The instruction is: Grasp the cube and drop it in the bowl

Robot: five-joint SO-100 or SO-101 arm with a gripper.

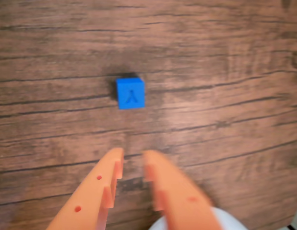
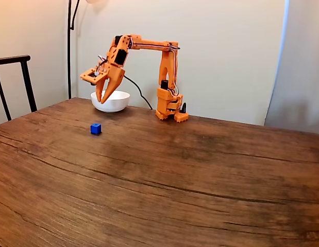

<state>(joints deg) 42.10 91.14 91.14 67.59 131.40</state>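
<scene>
Bare wood-grain desk fills the foreground in the fixed view, nothing on it w/ the camera side. Farther back, left of centre, sits the cube, small, bright blue, flat on the desk, well apart from everything else. Wrist view shows it square-on w/ a faint mark on its top face, cube lying ahead of the fingertips and roughly in line w/ the gap.

Beyond it the end effector hangs in the air, pointing down, just in front of the bowl. Fingers slightly spread, holding nothing; in the wrist view the end effector shows a narrow gap between the orange tips.

Step in hand, as I judge it: approach, pre-grasp. Next move calls for opening wider, reaching fwd and down until the tips straddle the cube, then closing. Gap looks tight for the cube as is.

Bowl is white, glossy, behind the end effector, near the arm base. Chair at far left, lamp pole and curtain at the back. Nothing blocks the path to the cube.
</scene>
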